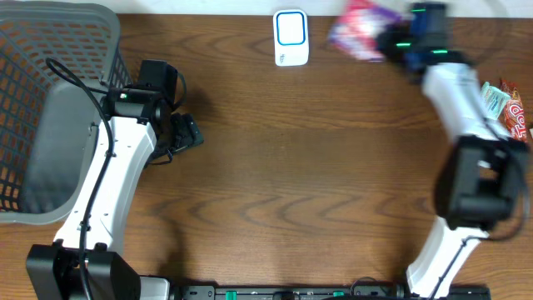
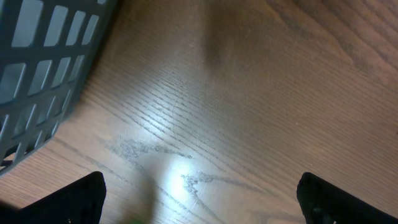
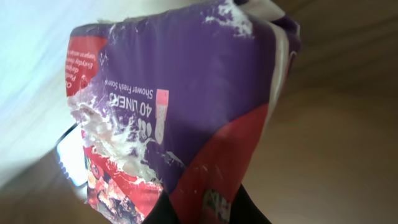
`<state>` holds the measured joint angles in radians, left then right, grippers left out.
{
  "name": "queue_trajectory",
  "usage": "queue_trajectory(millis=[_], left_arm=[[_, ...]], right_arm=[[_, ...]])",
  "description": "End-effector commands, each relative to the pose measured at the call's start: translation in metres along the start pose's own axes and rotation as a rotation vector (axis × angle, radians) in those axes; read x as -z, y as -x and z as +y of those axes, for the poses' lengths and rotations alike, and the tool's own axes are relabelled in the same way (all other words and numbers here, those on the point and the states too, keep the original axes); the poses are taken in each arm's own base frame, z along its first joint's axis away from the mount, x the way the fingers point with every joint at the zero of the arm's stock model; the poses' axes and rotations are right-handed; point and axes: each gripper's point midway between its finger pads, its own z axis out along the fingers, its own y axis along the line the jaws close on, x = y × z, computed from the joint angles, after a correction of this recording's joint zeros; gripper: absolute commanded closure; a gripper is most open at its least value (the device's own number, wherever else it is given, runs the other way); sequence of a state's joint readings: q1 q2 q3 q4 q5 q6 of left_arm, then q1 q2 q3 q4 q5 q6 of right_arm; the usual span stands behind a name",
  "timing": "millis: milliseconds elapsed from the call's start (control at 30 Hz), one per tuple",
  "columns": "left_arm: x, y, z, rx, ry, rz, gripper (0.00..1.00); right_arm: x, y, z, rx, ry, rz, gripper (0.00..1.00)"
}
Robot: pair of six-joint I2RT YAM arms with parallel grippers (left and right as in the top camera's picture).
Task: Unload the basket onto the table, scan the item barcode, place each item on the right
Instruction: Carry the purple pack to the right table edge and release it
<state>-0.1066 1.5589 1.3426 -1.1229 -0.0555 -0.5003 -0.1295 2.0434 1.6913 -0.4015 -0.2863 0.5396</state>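
Right arm (image 1: 454, 92): jaws closed on the purple packet (image 1: 358, 29); packet extends from the jaws toward the white scanner (image 1: 291, 37), just beside it above the surface (image 1: 316, 167); left arm (image 1: 117, 167): jaws fully spread, empty, well apart.

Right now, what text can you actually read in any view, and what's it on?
"40 LINERS": on the purple liner pack, right wrist view, printed upside down.
"Shower Fresh Scent": same pack, beside the count.
Fine print on the pack's red panel: too small to read.
Lettering on the snack packets, far right of the overhead view: too blurred to read.
On the white scanner: nothing readable.
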Motion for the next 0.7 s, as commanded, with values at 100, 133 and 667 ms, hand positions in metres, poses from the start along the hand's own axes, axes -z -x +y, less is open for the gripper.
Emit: queue_trajectory(millis=[100, 133, 667], left_arm=[[-0.004, -0.001, 0.004, 0.010, 0.022, 0.009, 0.02], [-0.004, -0.001, 0.004, 0.010, 0.022, 0.009, 0.02], [-0.004, -0.001, 0.004, 0.010, 0.022, 0.009, 0.02]], right_arm=[[0.089, 0.065, -0.114, 0.033, -0.236, -0.114, 0.99], [0.093, 0.066, -0.133, 0.012, -0.279, -0.112, 0.99], [0.164, 0.065, -0.244, -0.100, -0.506, -0.086, 0.47]])
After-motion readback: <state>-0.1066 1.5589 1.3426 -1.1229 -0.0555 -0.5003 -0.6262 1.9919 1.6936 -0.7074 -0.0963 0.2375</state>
